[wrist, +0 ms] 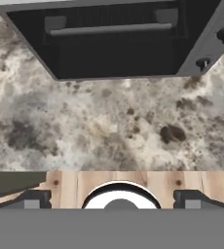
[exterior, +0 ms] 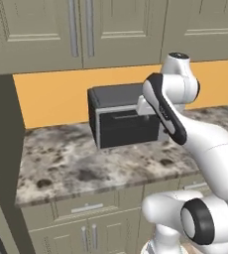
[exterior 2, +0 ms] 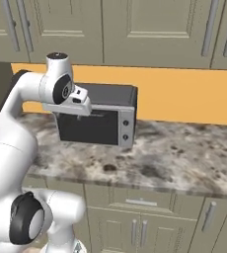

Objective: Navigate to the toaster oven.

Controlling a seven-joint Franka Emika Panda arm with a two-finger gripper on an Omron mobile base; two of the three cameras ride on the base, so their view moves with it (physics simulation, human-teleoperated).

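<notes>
The toaster oven is a wide dark box with a glass door, handle bar and side knobs. It stands at the back of the marbled counter, against the orange wall. It sits straight ahead of the base, partly hidden by my arm in both base views. In the hand view the toaster oven spans the top, its door facing me, shut. My gripper hangs in front of it above the counter, open, nothing between its fingertips.
Beige upper cabinets hang above the counter and drawers run below it. A tall dark panel bounds the counter on the left. The marbled counter stretches away to the right. Wood floor shows below the counter edge.
</notes>
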